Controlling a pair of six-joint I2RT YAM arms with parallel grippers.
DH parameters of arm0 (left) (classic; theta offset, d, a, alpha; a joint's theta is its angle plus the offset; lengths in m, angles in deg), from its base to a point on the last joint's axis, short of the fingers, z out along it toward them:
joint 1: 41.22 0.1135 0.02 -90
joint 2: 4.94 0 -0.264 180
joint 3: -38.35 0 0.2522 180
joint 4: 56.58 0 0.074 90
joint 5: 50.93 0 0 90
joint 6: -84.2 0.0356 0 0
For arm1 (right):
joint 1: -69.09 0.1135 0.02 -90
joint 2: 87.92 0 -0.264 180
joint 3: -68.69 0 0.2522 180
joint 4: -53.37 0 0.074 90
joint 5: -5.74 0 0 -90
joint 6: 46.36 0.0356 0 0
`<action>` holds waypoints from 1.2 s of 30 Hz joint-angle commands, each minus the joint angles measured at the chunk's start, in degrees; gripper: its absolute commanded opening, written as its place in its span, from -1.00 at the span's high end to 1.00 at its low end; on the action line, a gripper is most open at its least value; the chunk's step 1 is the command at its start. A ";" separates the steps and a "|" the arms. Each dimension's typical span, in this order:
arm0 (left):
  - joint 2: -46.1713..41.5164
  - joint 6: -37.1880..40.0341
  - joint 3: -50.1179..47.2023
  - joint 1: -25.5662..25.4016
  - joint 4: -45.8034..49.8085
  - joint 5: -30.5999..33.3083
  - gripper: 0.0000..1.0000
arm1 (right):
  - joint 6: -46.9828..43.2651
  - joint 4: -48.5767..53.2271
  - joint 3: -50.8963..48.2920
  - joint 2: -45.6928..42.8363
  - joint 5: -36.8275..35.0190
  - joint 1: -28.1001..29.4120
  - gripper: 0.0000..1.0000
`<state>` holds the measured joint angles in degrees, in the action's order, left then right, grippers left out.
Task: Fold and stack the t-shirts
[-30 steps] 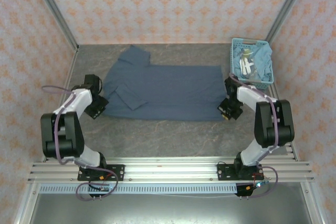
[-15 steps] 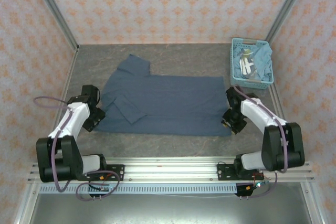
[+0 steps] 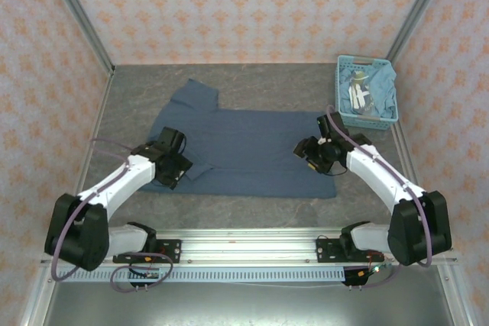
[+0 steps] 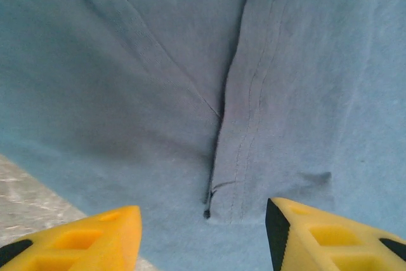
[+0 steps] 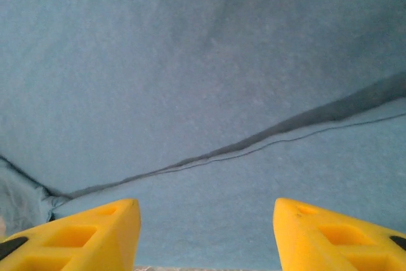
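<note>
A slate-blue t-shirt (image 3: 244, 146) lies spread flat in the middle of the table, one sleeve (image 3: 195, 97) sticking out at the back left. My left gripper (image 3: 177, 167) hovers over its folded-in left sleeve near the front edge; in the left wrist view the gripper (image 4: 203, 236) is open above the sleeve hem (image 4: 244, 157), nothing held. My right gripper (image 3: 312, 152) hangs over the shirt's right end, and in the right wrist view the gripper (image 5: 206, 236) is open above a folded edge of the cloth (image 5: 254, 144). Lighter blue shirts (image 3: 378, 89) fill the basket.
A light-blue lattice basket (image 3: 366, 61) stands at the back right corner with cloth and a white label inside. Bare grey tabletop (image 3: 252, 211) runs along the front of the shirt. Patterned walls enclose the back and both sides.
Both grippers have moved inward from the shirt's outer ends: the left one rightward onto the folded sleeve, the right one leftward and back over the shirt's right end. The shirt lies slightly nearer the front.
</note>
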<state>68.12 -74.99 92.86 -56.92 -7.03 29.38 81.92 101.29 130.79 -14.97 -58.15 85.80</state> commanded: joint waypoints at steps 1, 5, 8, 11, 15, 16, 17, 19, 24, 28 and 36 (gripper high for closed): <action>3.59 -3.92 0.20 -1.30 -5.88 -0.94 -0.04 | -0.65 -1.90 0.88 0.57 1.28 0.03 -0.15; 7.62 -3.24 0.86 -2.36 -7.31 -0.77 0.08 | -0.53 -1.47 0.88 0.54 0.82 0.08 -0.14; 8.92 -3.23 1.44 -2.66 -8.31 -0.51 0.30 | -0.14 -1.35 0.54 0.35 0.49 0.06 -0.14; 9.97 -2.64 3.32 -2.92 -7.72 -0.09 0.66 | 0.04 -0.85 0.27 0.15 -0.06 0.03 -0.13; 11.17 -1.21 6.97 -3.41 -5.50 1.28 0.97 | 0.21 -0.14 0.18 -0.17 -1.06 -0.01 -0.12; 11.59 -0.77 7.81 -3.58 -4.95 1.68 1.00 | 0.38 0.01 0.10 -0.17 -1.22 -0.01 -0.12; 12.19 -0.16 8.99 -3.71 -4.33 2.02 1.00 | 0.63 0.15 0.09 -0.17 -1.64 -0.06 -0.11; 14.02 1.29 11.46 -3.98 -3.17 2.61 1.00 | 1.23 0.34 -0.08 -0.17 -2.02 -0.01 -0.10; 20.39 6.44 19.77 -5.15 0.07 4.34 1.00 | 2.12 0.78 -0.09 0.00 -2.82 -0.15 -0.08; 27.06 11.85 27.65 -6.12 4.38 6.21 1.00 | 2.32 1.13 -0.17 0.18 -2.74 -0.31 -0.08; 38.05 22.58 40.57 -9.55 11.01 9.91 1.00 | 2.59 1.67 -0.87 -0.17 -2.34 -0.65 -0.08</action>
<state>103.79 -58.95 129.36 -65.27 -2.11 35.15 83.71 101.33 130.77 -14.36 -59.37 85.63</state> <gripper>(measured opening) 0.041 0.539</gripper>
